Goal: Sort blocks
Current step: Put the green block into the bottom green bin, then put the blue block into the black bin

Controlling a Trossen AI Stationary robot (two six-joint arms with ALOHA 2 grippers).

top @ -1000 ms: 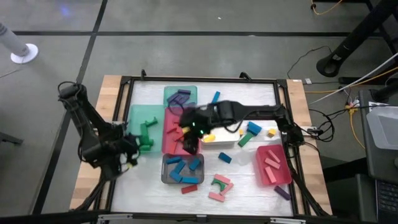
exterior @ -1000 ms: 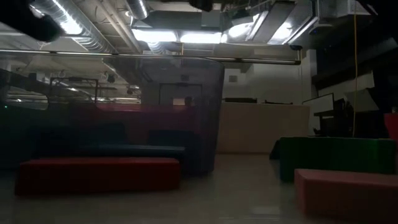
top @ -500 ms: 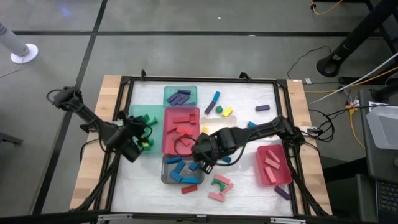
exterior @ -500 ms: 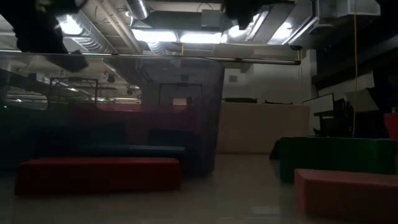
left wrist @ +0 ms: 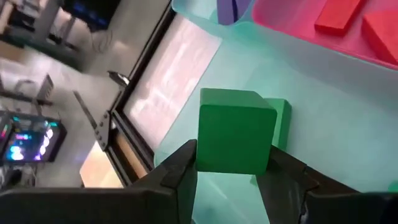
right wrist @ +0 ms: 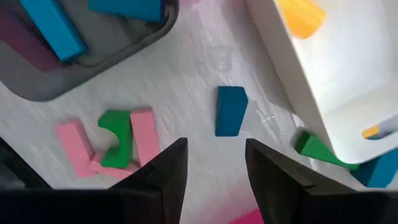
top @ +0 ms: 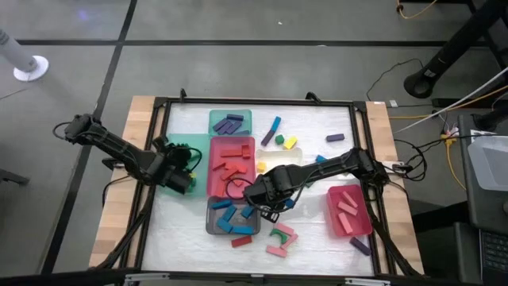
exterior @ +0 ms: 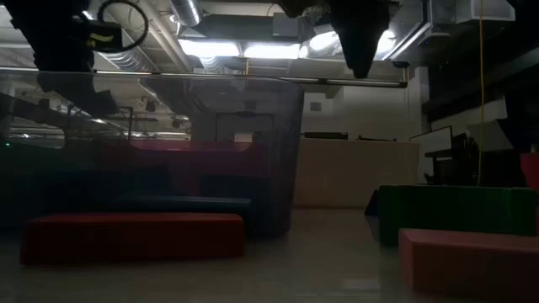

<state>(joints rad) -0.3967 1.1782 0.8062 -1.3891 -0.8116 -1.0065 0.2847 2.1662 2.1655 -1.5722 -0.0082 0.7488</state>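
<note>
High view, hidden parts: the left gripper (top: 184, 179) covers part of the green tray (top: 176, 144), and the block it carries cannot be made out from above; the right gripper (top: 266, 208) hides part of the white tray (top: 295, 156).
Low view: dark and murky; only arm silhouettes hang from the top edge, but a red, a green and a pink block can be told apart on the table.
Left gripper: over the green tray, fingers (left wrist: 177, 180) pinching a green block (left wrist: 235, 130) between them.
Green block, look: solid green, chunky, with squared faces and a clipped corner; a second green piece (left wrist: 280, 121) lies just behind it on the tray floor.
Green block, orientation: seen nearly face-on in the left wrist view, so its long axis cannot be judged.
Right gripper: fingers spread with nothing between them, above the bare table between the grey tray (top: 213, 227) and the white tray.
Blue block (right wrist: 231, 111): short bar lying flat on the table ahead of the right fingers, long axis roughly in line with the fingers.
Pink and green pieces (right wrist: 118, 142): small cluster beside the grey tray, touching one another.
Red tray (top: 230, 144): holds red blocks, just beside the green tray.
Cut off: the blue blocks (right wrist: 53, 28) in the grey tray run out of the right wrist view.
</note>
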